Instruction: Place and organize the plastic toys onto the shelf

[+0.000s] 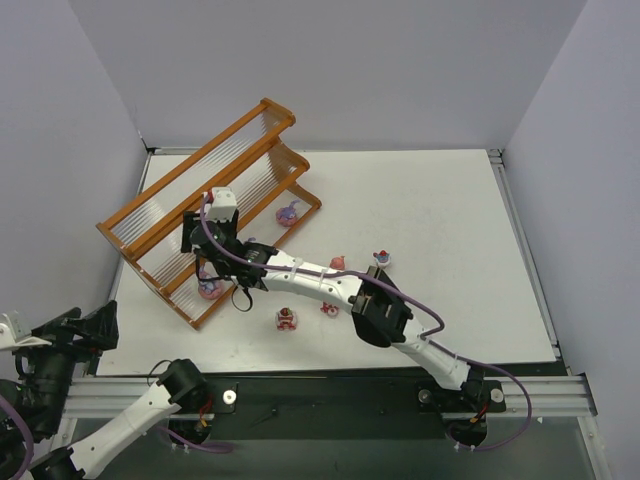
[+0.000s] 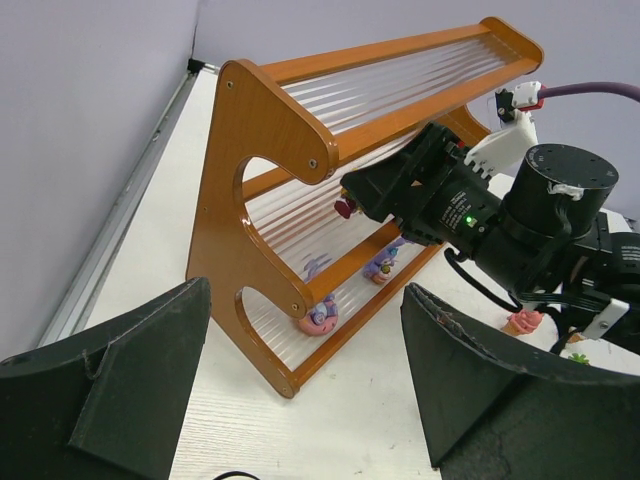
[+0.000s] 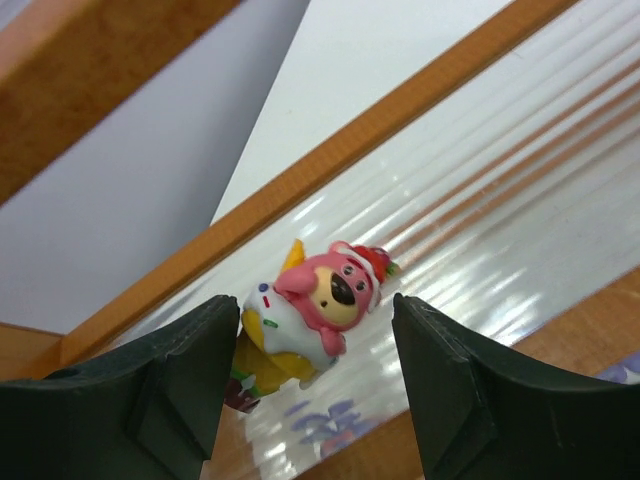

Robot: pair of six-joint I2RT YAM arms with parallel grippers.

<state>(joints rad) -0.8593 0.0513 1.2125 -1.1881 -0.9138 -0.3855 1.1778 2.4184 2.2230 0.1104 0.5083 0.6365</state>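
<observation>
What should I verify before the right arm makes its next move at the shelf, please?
1. Right end effector open: ok.
2. Pink bear toy lying on the shelf slats: ok.
3. Toy upright: cannot tell.
4. Fingers clear of toy: cannot tell; one sits close.
5. Left end effector away from shelf: ok.
6. All toys shelved: not ok; four toys lie on the table.

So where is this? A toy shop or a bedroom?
Probably neither: it looks like a robot test booth. Plain grey walls box in a white table, two robot arms are bolted to a metal rail, and one shelf stands on it.
</observation>
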